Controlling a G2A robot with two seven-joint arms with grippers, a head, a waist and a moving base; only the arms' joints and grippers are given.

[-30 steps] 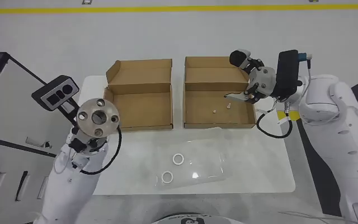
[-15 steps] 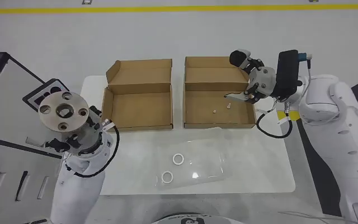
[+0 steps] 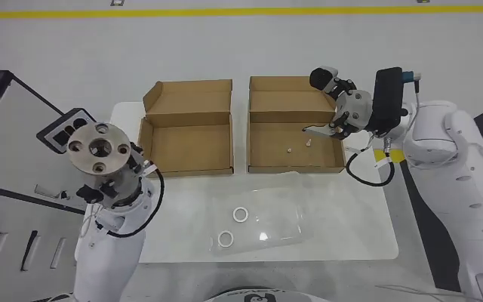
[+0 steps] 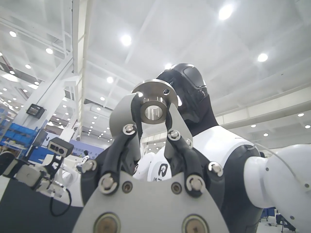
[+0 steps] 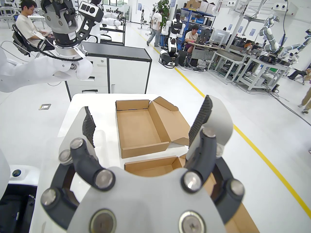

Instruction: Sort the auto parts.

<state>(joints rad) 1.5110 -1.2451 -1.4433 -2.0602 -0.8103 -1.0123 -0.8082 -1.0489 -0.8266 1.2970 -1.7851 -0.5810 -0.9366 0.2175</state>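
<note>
The left gripper is clamping its smooth grey fingers round the cylindrical hub of a shiny round steel flange with bolt holes, raised at the white table's 9 o'clock edge. The right gripper, ribbed black pads spread wide and empty, is hovering over the right cardboard box at 1 o'clock, where two small pale parts are lying. The left cardboard box is sitting at 11 o'clock. Two white rings are resting on clear plastic film at 6 o'clock.

White floor, yellow line, ceiling lights
</note>
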